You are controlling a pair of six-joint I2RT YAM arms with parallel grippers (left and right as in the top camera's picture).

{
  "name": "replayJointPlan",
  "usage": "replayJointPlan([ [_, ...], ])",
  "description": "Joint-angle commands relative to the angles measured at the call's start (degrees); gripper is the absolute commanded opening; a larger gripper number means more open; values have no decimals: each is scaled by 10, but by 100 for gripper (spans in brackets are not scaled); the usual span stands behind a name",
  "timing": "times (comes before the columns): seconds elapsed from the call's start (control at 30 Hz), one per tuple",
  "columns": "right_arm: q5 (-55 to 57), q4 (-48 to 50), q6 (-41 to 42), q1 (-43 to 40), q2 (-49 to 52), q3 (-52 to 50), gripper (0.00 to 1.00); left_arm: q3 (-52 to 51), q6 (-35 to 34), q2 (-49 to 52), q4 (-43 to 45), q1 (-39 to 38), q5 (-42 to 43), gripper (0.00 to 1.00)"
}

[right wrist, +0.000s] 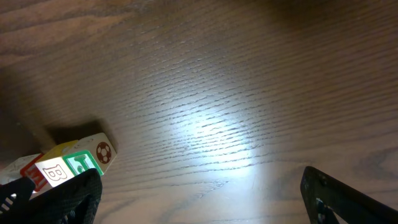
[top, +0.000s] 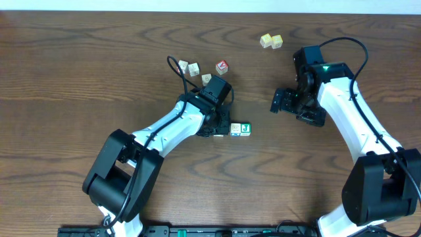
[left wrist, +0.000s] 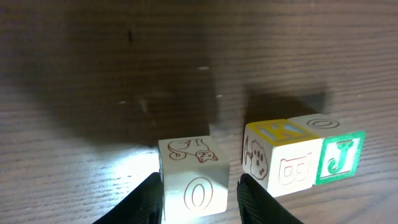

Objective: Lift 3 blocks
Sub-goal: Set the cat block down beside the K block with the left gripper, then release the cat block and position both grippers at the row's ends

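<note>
The cream cube [left wrist: 193, 180] has an outlined "O" on its front and a cat drawn on top. It sits between the fingers of the left claw [left wrist: 199, 202]. The fingers stand partly apart, close on either side of it, but I cannot tell whether they pinch it. Just beside it two cubes touch on the bench [left wrist: 93, 74]: a pale cube [left wrist: 283, 167] with an outlined "B" and a green cube [left wrist: 339, 155] with a white "J". The right claw [right wrist: 200, 180] gapes wide, holding nothing, above dark-brown wood grain. A pale wall [top: 210, 5] edges the far side.
</note>
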Motion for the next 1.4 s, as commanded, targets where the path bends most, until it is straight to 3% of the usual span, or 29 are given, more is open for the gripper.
replayJointPlan([
  [0.0, 0, -4, -8, 6, 4, 2, 99, -6, -9, -4, 1, 0, -12, 40],
  [1.17, 0, -7, -8, 6, 4, 2, 99, -5, -9, 41, 8, -2, -24, 34],
  [1.37, 0, -6, -8, 6, 4, 2, 99, -4, -9, 41, 20, -2, 7, 32],
])
